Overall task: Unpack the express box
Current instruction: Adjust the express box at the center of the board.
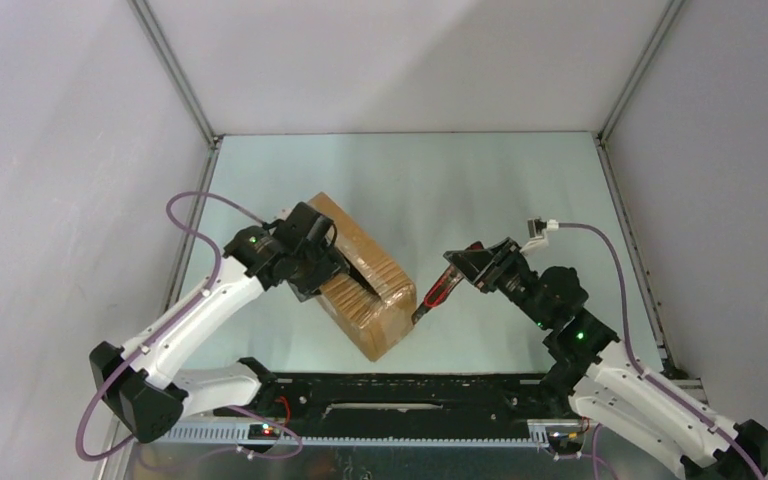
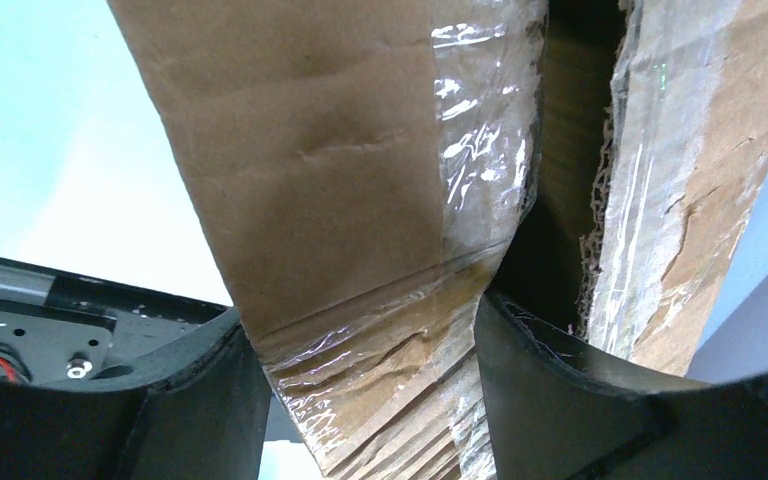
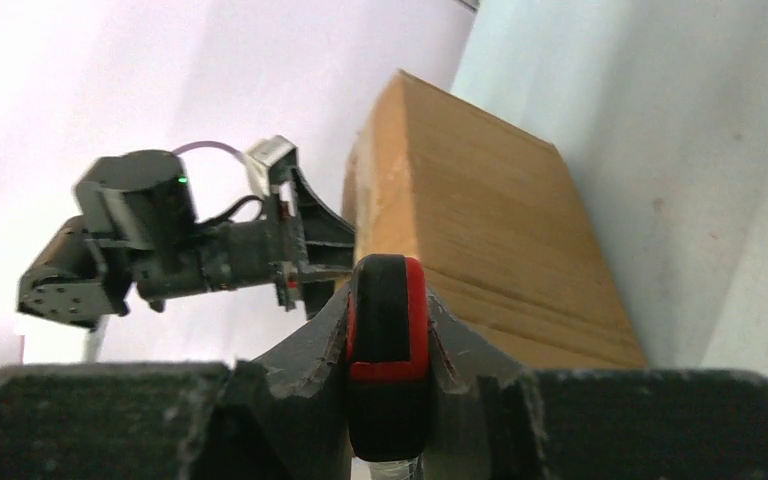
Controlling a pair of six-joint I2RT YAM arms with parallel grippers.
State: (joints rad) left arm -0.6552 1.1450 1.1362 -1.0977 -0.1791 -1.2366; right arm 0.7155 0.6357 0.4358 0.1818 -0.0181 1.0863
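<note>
Left claw (image 2: 365, 335) clamps express box (image 1: 365, 245) flap; right claw (image 3: 387, 300) pinches red-black tool (image 1: 437, 290).

**Express box** (image 1: 365, 290): brown corrugated cardboard, matt; its torn edge was fluted and rough, and the seam carried glossy, wrinkled clear tape (image 2: 480, 170). **Left end effector** (image 2: 365, 335) and **right end effector** (image 3: 388, 300): black plastic fingers (image 2: 560, 380), matt and faintly grainy. **Tool** (image 3: 388, 360) in the right one: smooth black body with a red band, semi-gloss. **Table** (image 1: 480, 180): pale, smooth, matt. **Arm links** (image 1: 205, 310): glossy white plastic.
</note>
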